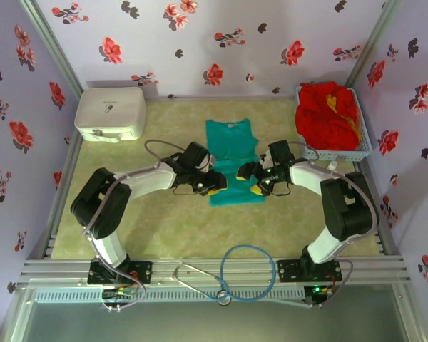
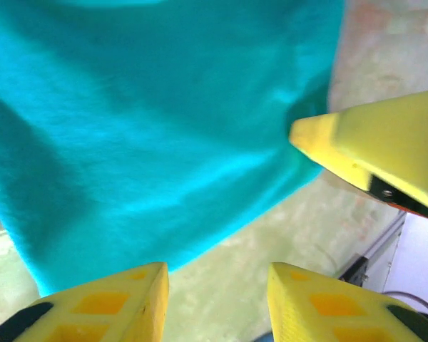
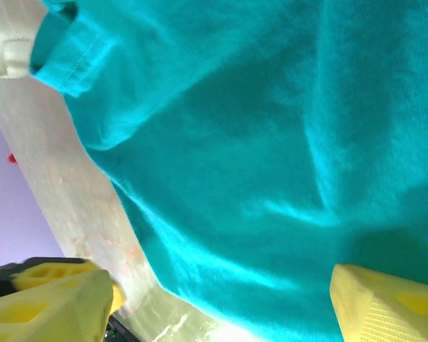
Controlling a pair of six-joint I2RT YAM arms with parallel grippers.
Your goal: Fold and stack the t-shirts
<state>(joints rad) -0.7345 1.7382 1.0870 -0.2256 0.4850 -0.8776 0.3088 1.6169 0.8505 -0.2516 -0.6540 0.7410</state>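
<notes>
While the teal t-shirt (image 1: 232, 160) lay flat on the table (image 1: 164, 228), with its collar towards the back wall and its hem towards the arm bases, both arms reached in over its lower half. The left gripper (image 1: 215, 187) sat at the shirt's left edge, close to the hem. The right gripper (image 1: 257, 179) sat at the shirt's right edge, at about the same level.

In the left wrist view, the left gripper (image 2: 215, 271) stood partly open. Its two yellow fingers (image 2: 121, 306) were apart, and bare table showed in the gap between them, just off the edge of the teal t-shirt (image 2: 150, 128). Nothing was pinched between them. One yellow finger of the right gripper (image 2: 371, 142) pointed in from the right, its tip over the cloth's border.

In the right wrist view, the right gripper (image 3: 221, 292) had its jaws spread wide. One finger (image 3: 57, 303) was off the cloth over the table and the other (image 3: 389, 303) was over the fabric, so the edge of the teal t-shirt (image 3: 257, 142) ran between them. The cloth looked loose rather than clamped. A stitched sleeve hem (image 3: 64, 68) showed at the upper left of that view.

Right of the teal shirt and further back, the red t-shirts (image 1: 327, 114) were heaped in a blue basket (image 1: 364, 149), and a yellow mark showed on the top one. Left of the teal shirt and equally far back stood a white rounded box (image 1: 109, 112).
</notes>
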